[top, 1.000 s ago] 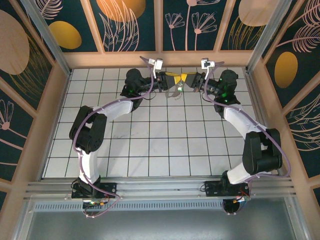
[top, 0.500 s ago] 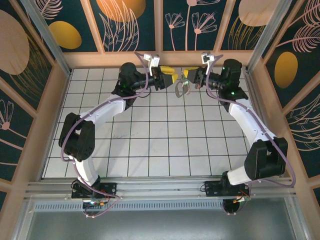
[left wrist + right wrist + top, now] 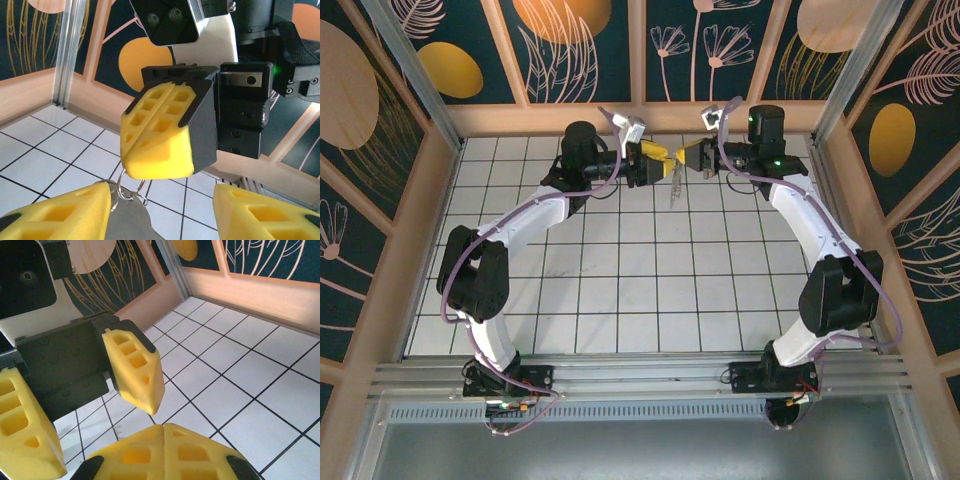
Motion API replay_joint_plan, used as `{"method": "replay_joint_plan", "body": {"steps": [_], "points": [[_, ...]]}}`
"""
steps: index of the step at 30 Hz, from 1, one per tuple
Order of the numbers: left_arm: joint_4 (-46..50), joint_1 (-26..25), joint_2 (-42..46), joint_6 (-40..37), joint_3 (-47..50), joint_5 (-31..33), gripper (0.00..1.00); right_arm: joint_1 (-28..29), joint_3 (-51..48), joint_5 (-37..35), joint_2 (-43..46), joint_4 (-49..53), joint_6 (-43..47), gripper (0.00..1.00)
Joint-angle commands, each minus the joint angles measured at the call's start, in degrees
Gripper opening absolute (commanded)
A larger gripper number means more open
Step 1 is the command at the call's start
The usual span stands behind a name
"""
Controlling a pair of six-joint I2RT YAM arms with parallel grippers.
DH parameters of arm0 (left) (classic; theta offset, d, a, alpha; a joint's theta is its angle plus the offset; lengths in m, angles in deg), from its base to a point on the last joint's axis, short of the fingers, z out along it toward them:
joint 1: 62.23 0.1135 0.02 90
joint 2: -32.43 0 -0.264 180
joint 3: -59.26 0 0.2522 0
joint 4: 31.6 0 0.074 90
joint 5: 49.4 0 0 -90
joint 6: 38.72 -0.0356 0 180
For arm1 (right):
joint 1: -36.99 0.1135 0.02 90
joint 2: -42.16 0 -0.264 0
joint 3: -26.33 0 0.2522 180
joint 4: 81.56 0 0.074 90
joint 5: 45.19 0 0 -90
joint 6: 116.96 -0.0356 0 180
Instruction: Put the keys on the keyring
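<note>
Viewing from the top: left hand (image 3: 655, 160) and right hand (image 3: 692, 158) meet tip to tip above the far counter (image 3: 620, 300); keys (image 3: 675, 186) dangle beneath.
Left wrist: right hand's pads are pressed together, pinching the keyring (image 3: 134, 187); silver key (image 3: 131, 222) hangs between left's spread fingers (image 3: 60, 210), nearer one finger.
Right wrist: left's fingers straddle the right tips.

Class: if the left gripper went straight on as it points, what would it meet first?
Probably the right gripper, its shut pads straight ahead, the keyring hanging beneath; depth is unclear.
</note>
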Motion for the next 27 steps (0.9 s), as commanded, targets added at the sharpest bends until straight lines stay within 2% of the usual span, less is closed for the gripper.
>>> {"method": "replay_joint_plan", "body": {"steps": [1, 15, 27], "points": [[-3.14, 0.89, 0.10, 0.11, 1.28, -2.63, 0.55, 0.21, 1.78, 3.15, 0.89, 0.67, 2.09, 0.00], [-17.92, 1.84, -4.61, 12.44, 1.05, -8.01, 0.51, 0.08, -0.82, 7.61, 0.87, -5.00, -1.74, 0.00], [-26.48, 1.53, -7.47, 19.63, -0.06, -9.05, 0.49, 0.28, -1.92, 9.62, 0.61, -7.94, -3.86, 0.00]]}}
